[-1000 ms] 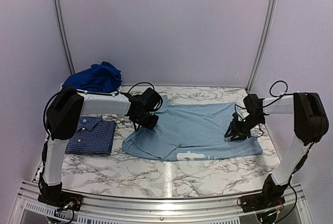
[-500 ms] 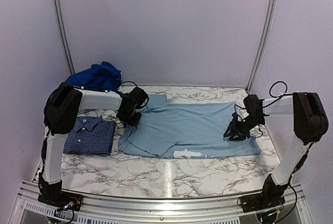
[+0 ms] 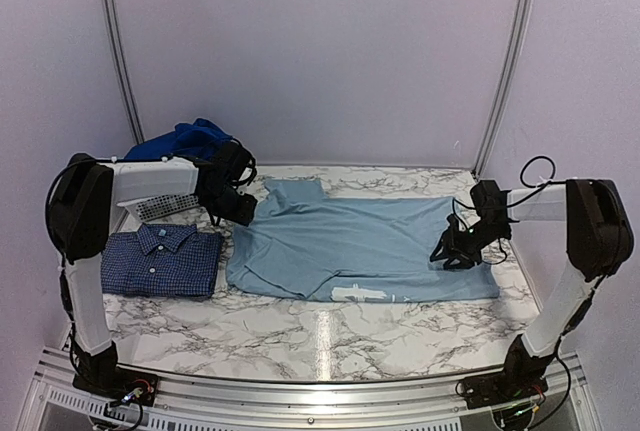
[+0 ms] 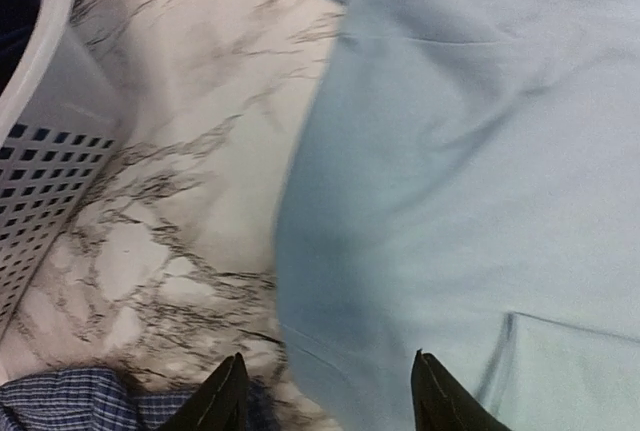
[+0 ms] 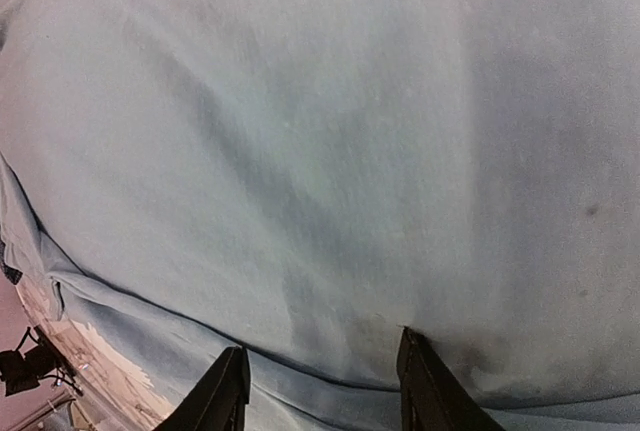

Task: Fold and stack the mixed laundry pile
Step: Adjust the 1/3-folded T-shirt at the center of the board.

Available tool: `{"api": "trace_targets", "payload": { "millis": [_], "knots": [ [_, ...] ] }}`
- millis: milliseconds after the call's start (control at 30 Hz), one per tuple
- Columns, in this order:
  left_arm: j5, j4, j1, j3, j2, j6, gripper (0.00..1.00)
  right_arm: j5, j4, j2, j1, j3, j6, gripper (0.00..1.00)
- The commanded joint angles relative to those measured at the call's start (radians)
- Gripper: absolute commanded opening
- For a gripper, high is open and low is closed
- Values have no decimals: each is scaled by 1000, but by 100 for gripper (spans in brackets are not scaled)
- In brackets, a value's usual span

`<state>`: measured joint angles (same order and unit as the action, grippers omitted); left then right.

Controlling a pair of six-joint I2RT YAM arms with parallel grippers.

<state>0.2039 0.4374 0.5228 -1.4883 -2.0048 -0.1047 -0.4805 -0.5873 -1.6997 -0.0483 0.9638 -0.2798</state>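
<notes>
- Our left hand [image 3: 240, 215] has its two fingers apart with nothing between them. It hangs over the left edge of the pale blue T-shirt [image 3: 360, 246].
- In the left wrist view, the left hand [image 4: 325, 396] has the T-shirt [image 4: 470, 181] on its right side and bare marble tabletop [image 4: 200, 171] on its left.
- The folded checked shirt [image 3: 165, 261] lies flat on the tabletop [image 3: 300, 336], near the left hand and on its outer side. A corner of it [image 4: 70, 406] shows just beside the left finger.
- The white basket [image 3: 158, 206] sits by the left forearm. Royal blue clothes [image 3: 185, 141] are heaped in it, beyond the hand.
- Our right hand [image 3: 455, 251] is low over the right part of the T-shirt, fingers apart.
- From the right wrist, the right hand [image 5: 320, 381] has the cloth [image 5: 320, 131] spread smooth under it, with nothing pinched.
- The T-shirt's white print [image 3: 365, 294] is at its near edge, between the two hands.
</notes>
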Motion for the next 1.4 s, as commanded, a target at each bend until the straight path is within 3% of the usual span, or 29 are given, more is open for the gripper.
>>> {"api": "trace_targets", "payload": {
  "millis": [0,167,333,667,767,867,1033,1367],
  "knots": [
    [-198,-43,74,45,44,15,58,28,-17,3,-5,90,38,47],
    [-269,-46,135,73,-29,-42,56,50,15,-87,-22,87,54,46],
    [-260,-43,175,140,-40,-62,55,77,27,-103,-22,-19,23,44],
    [-293,2,257,414,147,-71,53,-2,1,146,-32,-366,-144,45],
    [-338,22,271,462,213,-79,53,-43,-21,242,-36,-400,-160,45],
    [-352,24,264,464,298,-86,57,-43,-56,304,-35,-334,-117,46],
    [-290,54,153,254,278,-84,68,79,-53,281,14,-108,-6,51],
    [-113,132,9,-390,-134,-109,72,215,25,1,178,215,121,52]
  ]
}}
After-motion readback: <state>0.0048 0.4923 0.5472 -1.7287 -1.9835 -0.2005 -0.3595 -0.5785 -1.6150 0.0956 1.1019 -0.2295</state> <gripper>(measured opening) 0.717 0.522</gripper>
